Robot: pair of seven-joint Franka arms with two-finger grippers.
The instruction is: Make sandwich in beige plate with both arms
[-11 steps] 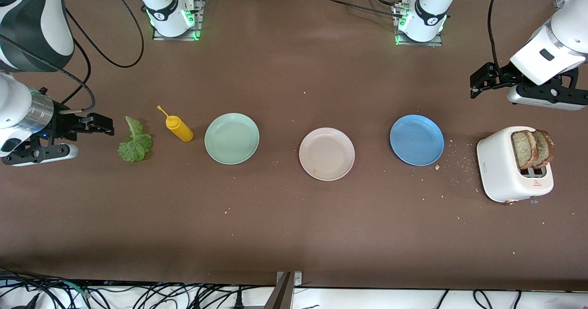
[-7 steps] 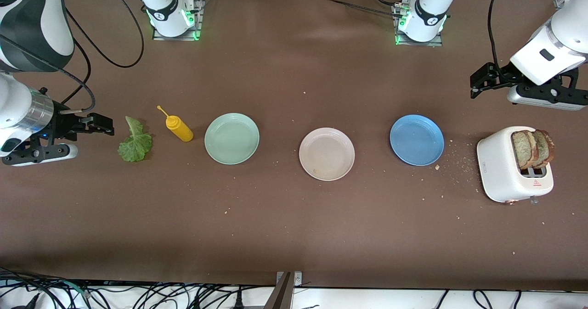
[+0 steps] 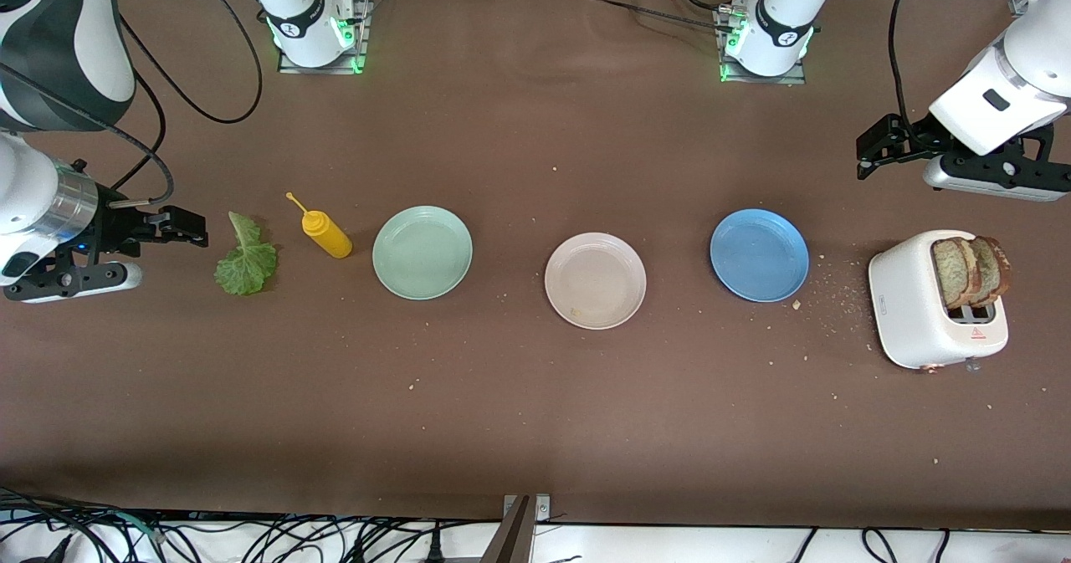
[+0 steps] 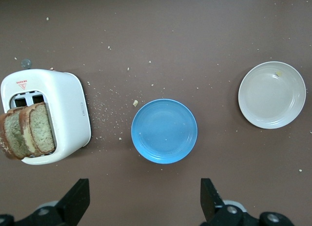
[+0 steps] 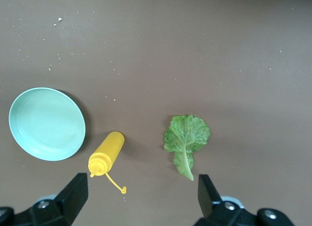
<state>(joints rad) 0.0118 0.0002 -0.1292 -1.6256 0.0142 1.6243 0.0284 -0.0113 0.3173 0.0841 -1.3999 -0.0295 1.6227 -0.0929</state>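
Currently, the left gripper [image 3: 870, 149] hangs over bare table at the left arm's end, jaws spread wide and holding nothing. Below its jaws stands the white toaster [image 3: 916, 308], whose slots hold two bread slices [image 3: 971, 272] standing upright and touching. The blue plate [image 3: 759, 254], between toaster and beige plate [image 3: 595, 280], holds only crumbs. The beige plate at mid-table carries only a small speck; it lies well apart from both sets of jaws.

The right gripper [image 3: 186, 228] hangs at the right arm's end, jaws fully apart and holding nothing. Well below its fingertips lies the lettuce leaf [image 3: 245, 260], flat on the table. Next come the yellow squeeze bottle [image 3: 326, 234], lying on its side, and the unloaded mint-green plate [image 3: 422, 253].
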